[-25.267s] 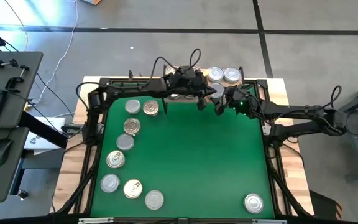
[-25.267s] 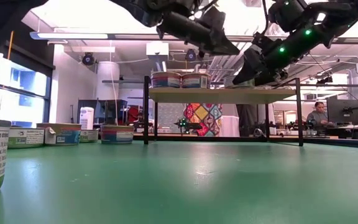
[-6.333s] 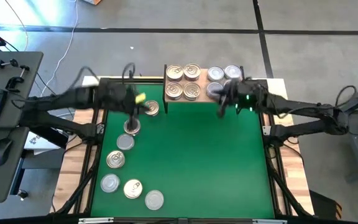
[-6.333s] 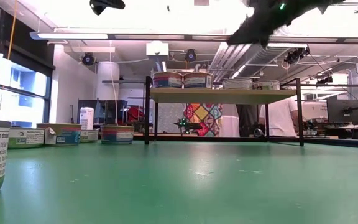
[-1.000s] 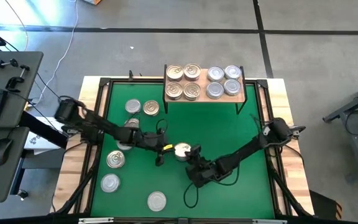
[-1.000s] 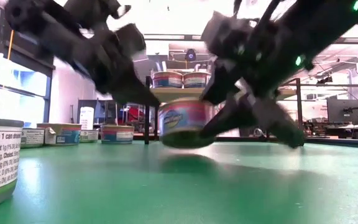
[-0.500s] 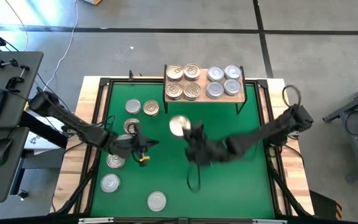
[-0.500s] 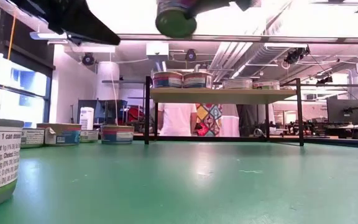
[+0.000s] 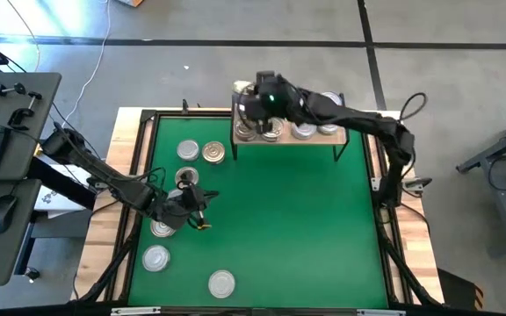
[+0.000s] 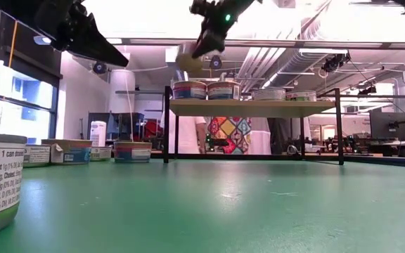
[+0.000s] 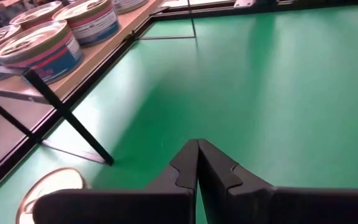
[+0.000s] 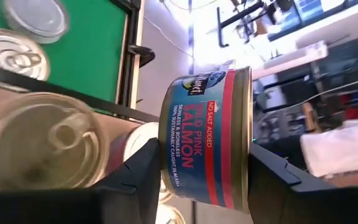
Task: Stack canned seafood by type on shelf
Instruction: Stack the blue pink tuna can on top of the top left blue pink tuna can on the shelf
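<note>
right wrist view: right jaws clamp a salmon tin point(image 12: 207, 140); left wrist view: left jaws together over mat point(image 11: 278, 81).

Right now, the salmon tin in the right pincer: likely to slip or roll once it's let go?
The salmon tin looks rigid, so the right pincer shouldn't dent it. Its smooth printed label may be slippery. It's held with a flat end toward the shelf, so dropped like this it should hardly roll; flat on an end it should sit stable.
</note>
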